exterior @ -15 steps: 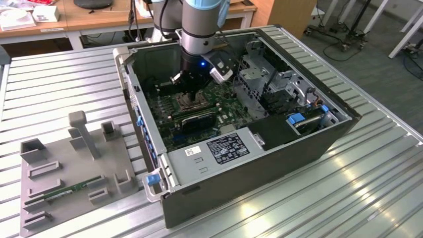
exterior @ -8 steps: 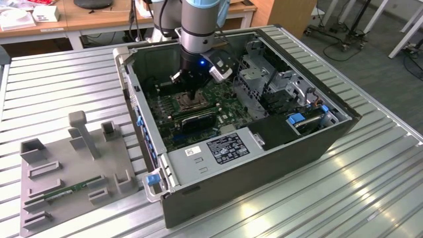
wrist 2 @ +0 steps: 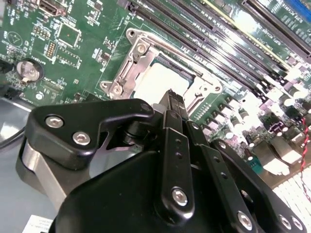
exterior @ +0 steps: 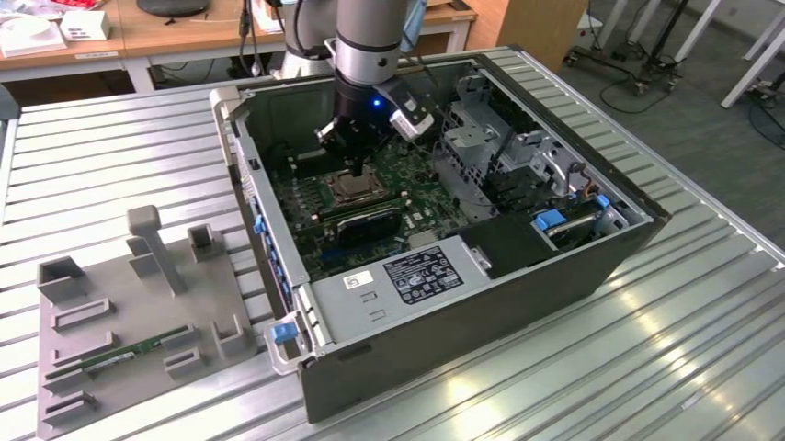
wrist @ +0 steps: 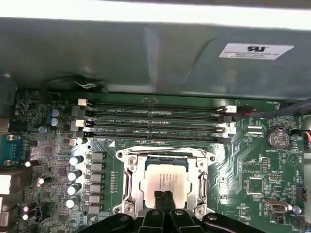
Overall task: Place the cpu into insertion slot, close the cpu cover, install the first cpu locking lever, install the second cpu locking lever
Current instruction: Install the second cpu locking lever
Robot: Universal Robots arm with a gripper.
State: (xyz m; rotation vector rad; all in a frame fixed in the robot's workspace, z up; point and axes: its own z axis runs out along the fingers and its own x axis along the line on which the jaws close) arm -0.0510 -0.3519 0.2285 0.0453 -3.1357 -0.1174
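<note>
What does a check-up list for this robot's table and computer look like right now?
Surface: ribbed metal table, open computer case on it.
Job's things: cpu sits in the insertion slot; cpu cover lies down around it.
Clutter: grey fixture tray at the exterior view's left, holding a green memory stick.
Gripper: gripper shut, fingertips right over the cpu's edge, holding nothing.
Cables: red and black wires by the memory slots.
Surroundings: wooden desks, rolling stands on the floor.
</note>
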